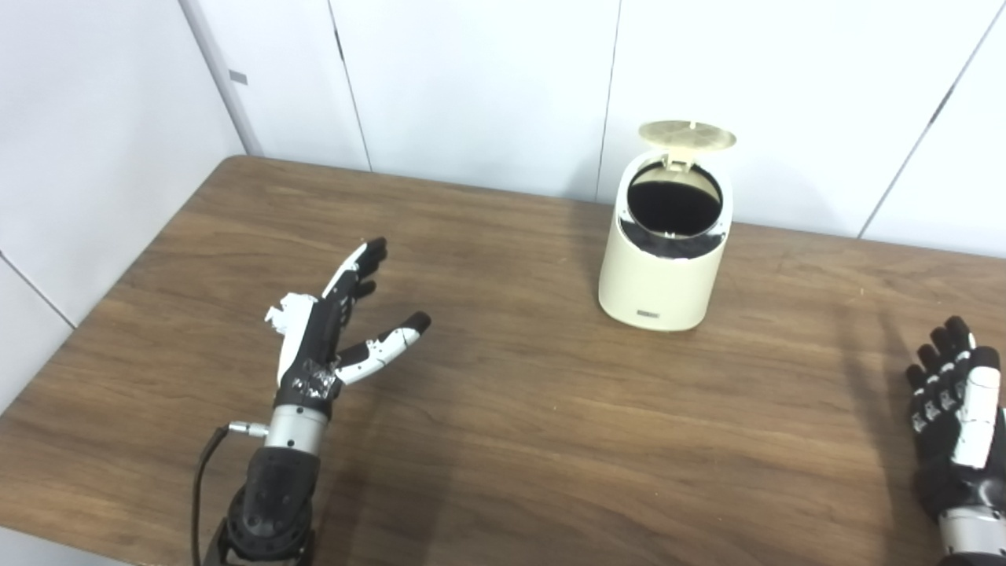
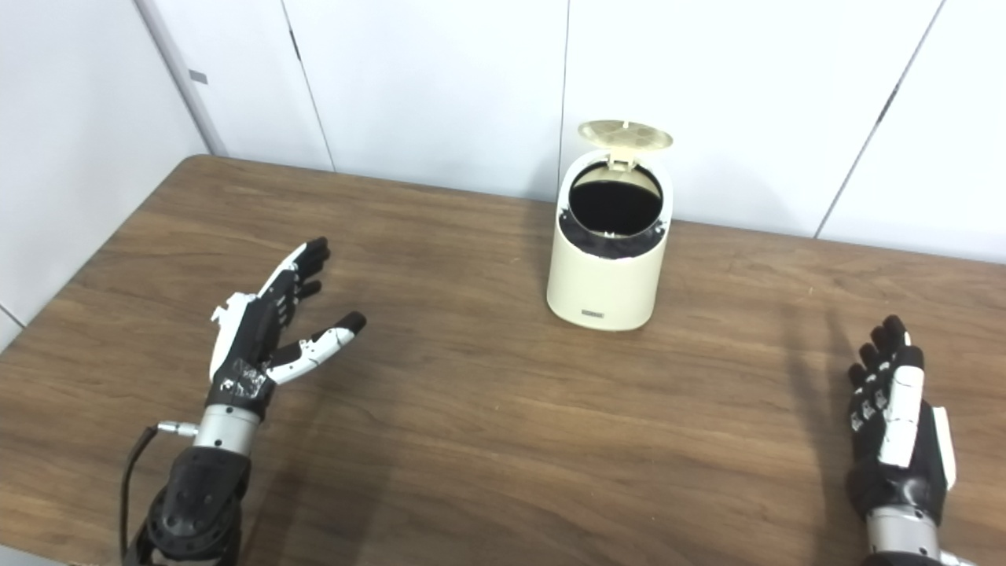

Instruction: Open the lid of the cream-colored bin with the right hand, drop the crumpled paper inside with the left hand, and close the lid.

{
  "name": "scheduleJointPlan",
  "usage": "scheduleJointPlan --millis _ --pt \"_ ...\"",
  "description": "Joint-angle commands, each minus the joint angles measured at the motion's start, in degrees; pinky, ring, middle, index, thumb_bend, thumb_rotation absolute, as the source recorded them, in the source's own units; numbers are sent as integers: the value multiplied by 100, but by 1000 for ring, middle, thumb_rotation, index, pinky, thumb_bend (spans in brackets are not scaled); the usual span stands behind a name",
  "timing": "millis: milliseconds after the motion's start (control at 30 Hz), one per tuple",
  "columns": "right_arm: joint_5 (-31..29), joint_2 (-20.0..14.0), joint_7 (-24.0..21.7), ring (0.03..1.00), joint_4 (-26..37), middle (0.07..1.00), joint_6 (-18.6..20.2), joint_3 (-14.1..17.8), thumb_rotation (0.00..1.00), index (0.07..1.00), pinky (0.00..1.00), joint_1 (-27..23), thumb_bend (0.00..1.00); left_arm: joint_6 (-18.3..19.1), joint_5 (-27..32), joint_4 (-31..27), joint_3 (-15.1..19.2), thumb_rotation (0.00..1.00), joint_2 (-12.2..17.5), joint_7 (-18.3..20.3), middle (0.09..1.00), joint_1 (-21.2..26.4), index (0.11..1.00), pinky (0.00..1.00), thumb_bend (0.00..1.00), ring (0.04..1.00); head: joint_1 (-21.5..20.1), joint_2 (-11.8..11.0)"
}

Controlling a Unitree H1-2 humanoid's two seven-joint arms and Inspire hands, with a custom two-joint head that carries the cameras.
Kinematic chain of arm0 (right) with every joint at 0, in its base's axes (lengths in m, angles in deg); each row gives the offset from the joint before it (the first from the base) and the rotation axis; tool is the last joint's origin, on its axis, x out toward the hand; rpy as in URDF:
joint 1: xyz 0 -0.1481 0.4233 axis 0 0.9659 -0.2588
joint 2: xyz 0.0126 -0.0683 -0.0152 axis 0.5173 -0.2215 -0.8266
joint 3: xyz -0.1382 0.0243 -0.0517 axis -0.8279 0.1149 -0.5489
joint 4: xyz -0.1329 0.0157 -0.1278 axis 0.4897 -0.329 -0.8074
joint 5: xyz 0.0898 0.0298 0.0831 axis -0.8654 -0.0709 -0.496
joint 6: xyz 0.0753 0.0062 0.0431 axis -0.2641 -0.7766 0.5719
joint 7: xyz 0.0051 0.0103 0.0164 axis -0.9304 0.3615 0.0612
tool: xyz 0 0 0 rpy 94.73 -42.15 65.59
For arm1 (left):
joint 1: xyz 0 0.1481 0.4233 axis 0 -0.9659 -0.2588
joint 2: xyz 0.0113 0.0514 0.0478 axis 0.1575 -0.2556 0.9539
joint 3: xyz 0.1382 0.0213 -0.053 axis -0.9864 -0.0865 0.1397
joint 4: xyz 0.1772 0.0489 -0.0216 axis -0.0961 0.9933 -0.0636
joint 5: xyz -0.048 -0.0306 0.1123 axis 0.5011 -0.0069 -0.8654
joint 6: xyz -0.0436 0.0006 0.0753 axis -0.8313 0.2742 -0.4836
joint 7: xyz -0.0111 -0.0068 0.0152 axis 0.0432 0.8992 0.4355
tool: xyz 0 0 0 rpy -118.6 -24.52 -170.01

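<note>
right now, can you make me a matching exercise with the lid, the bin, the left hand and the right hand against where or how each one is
1. lid
2. bin
3. left hand
4. right hand

a. open, near the table's right edge
b. standing at the table's far side
c. flipped up
d. open, over the table's left part

Pairs: 1-c, 2-b, 3-d, 4-a

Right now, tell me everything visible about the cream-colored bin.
The cream-colored bin is a small rounded tub, smooth and plastic-looking, standing upright on the wooden table near its far edge, by the white wall. Its round lid is hinged at the back and stands open, showing a dark interior whose contents cannot be made out. A small dark label sits low on the front. Neither hand touches it; only the table does.
</note>
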Motion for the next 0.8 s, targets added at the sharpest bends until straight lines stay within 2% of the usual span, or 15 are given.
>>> scheduleJointPlan --millis 0,133,233,267,400,500,633,767 --pt "-8 -36 -8 996 204 986 -4 -5 1000 961 1000 -107 357 2 -436 -306 98 270 297 -137 915 189 923 887 854 915 -3 9" --pt "34 -47 -21 991 222 981 -12 -30 1000 960 1000 -79 351 252 -791 -465 222 229 523 -104 921 241 917 909 877 926 6 14" --pt "-68 -2 -6 995 271 982 91 3 1000 955 1000 -76 352 335 -1206 -531 295 229 754 -139 903 276 898 881 896 912 26 38" --pt "-91 -4 -16 997 273 982 100 9 1000 953 1000 -80 349 408 -1304 -563 321 254 840 -108 901 290 899 844 897 897 39 51" --pt "-85 -26 -29 994 281 979 129 8 1000 955 1000 -87 323 560 -1345 -647 377 263 1056 30 897 330 880 818 906 882 21 79" --pt "-73 -73 -76 997 249 980 106 -7 1000 964 1000 -83 336 613 -1547 -635 354 271 1274 110 894 338 870 824 913 885 37 86" --pt "-66 -55 -36 993 203 968 143 20 1000 953 1000 -95 348 940 -2014 -768 295 290 1484 317 889 341 870 800 929 885 53 97" --pt "-93 -65 -86 992 138 970 70 22 1000 961 1000 -91 346 1124 -2314 -768 229 255 1685 480 865 327 851 791 946 885 43 110"
